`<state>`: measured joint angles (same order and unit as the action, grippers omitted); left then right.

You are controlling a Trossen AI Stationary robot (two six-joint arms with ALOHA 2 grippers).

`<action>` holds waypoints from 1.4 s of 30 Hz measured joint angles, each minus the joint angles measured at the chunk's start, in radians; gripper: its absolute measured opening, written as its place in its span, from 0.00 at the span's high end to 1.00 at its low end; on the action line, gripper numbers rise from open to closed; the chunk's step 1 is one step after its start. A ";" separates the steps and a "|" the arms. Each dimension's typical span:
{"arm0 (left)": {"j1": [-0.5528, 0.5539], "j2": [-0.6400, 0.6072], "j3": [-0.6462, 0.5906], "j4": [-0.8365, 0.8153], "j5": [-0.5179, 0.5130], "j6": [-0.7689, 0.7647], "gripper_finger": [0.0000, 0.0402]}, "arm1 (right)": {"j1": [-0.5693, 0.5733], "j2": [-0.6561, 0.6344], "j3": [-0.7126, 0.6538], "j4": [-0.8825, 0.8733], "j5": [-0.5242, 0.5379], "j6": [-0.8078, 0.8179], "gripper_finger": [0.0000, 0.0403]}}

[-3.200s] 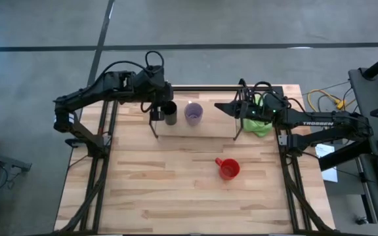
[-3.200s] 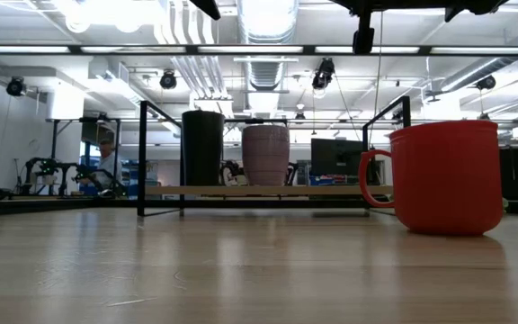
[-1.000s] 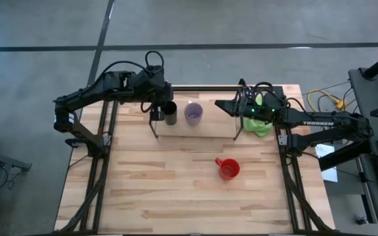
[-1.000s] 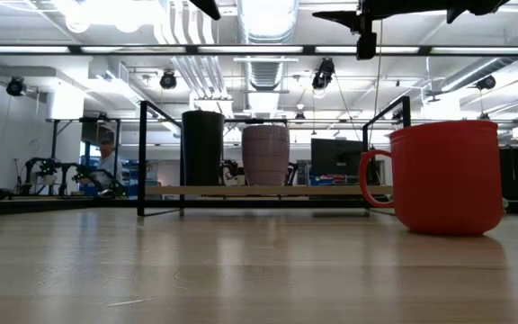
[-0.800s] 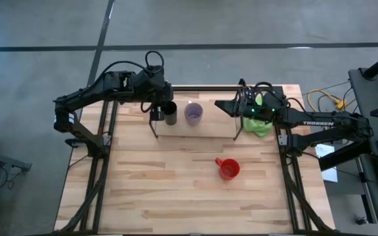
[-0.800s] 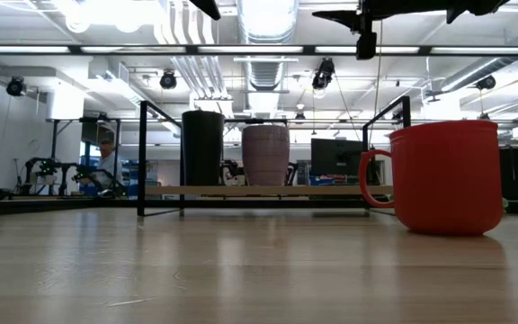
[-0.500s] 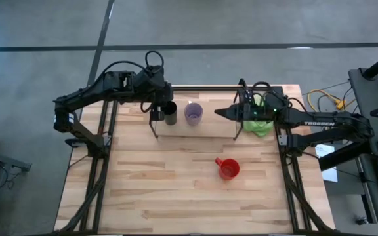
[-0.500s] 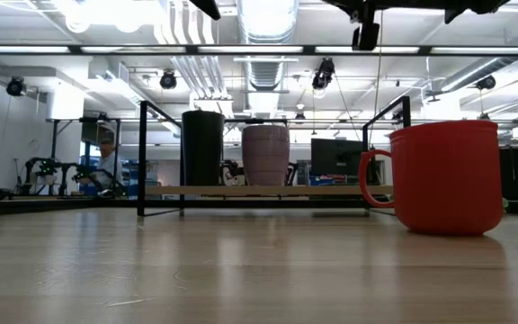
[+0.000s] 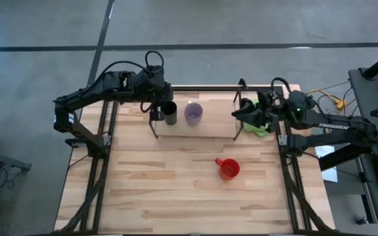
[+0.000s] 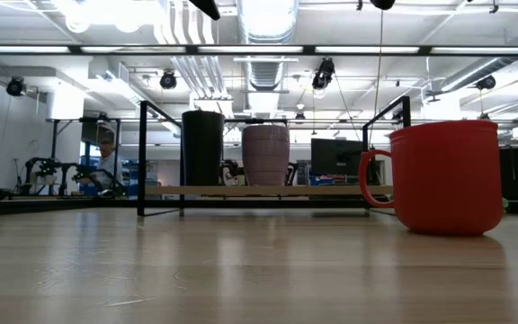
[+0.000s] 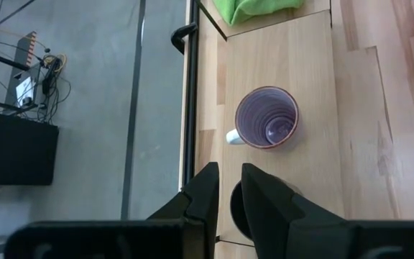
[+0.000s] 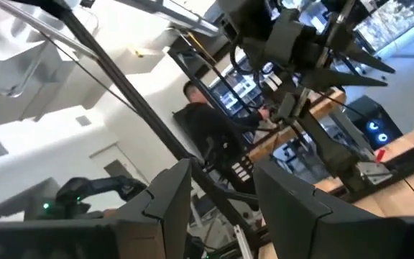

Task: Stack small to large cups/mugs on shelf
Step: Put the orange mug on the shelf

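The black tumbler (image 9: 170,113) and the pale purple cup (image 9: 193,113) stand side by side, upright on their bases, on the shelf's wooden board (image 10: 268,190). The red mug (image 9: 228,168) stands upright on the table in front of the shelf, its handle pointing to the table's left. My left gripper (image 9: 158,109) hovers above the tumbler's rim (image 11: 235,207), its fingers a narrow gap apart and touching nothing. My right gripper (image 9: 237,114) is open and empty, high above the shelf's right end and tipped upward.
A bright green cloth (image 9: 261,122) lies at the table's far right, under my right arm. The shelf's thin black rods (image 10: 141,162) frame the board. The board is bare to the right of the purple cup (image 11: 266,119). Bare tabletop lies around the red mug (image 10: 443,175).
My right gripper has drawn back toward the table's right edge, risen and tipped upward, so that it has nearly left the top of the low view. The three cups have stayed where they were.
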<state>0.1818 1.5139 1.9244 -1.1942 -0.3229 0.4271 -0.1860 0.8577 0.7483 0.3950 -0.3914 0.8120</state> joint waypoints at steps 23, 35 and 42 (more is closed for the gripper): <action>0.002 0.004 0.000 0.002 -0.027 -0.002 0.88 | 0.000 -0.016 0.421 -1.065 0.131 -0.556 0.63; 0.002 0.008 0.000 0.005 -0.031 -0.038 0.88 | 0.019 0.170 0.718 -1.758 0.096 -0.379 0.63; 0.001 0.008 0.000 0.006 -0.035 -0.032 0.88 | 0.092 0.208 0.695 -1.791 0.093 -0.229 0.63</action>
<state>0.1833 1.5215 1.9244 -1.1881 -0.3576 0.3951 -0.0936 1.0661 1.4432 -1.3958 -0.2985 0.5832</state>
